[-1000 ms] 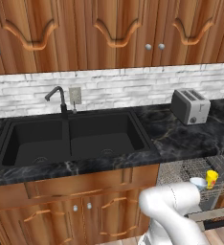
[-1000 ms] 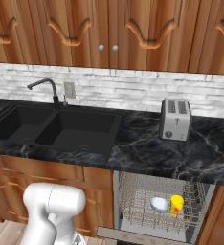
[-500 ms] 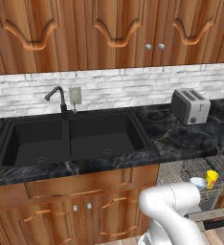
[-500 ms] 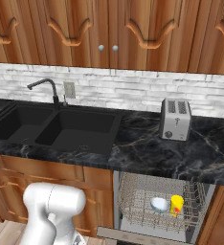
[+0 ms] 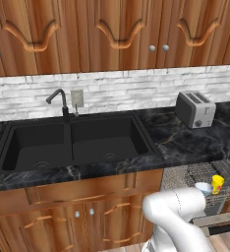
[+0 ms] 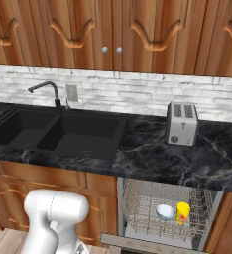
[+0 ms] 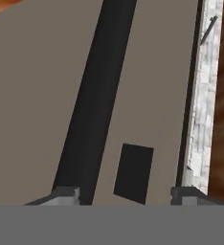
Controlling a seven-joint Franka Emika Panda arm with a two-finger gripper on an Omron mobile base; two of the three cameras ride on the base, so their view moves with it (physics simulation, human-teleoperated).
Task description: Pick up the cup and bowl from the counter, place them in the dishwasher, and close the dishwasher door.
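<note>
No text, label, brand, number or sign can be read anywhere in these pictures. The small bright yellow cup in the wire rack carries a reddish mark on its side, too small to make out as letters. The silver toaster near the back edge of the black marble counter shows a round knob on its front, with no legible marking beside it.
</note>
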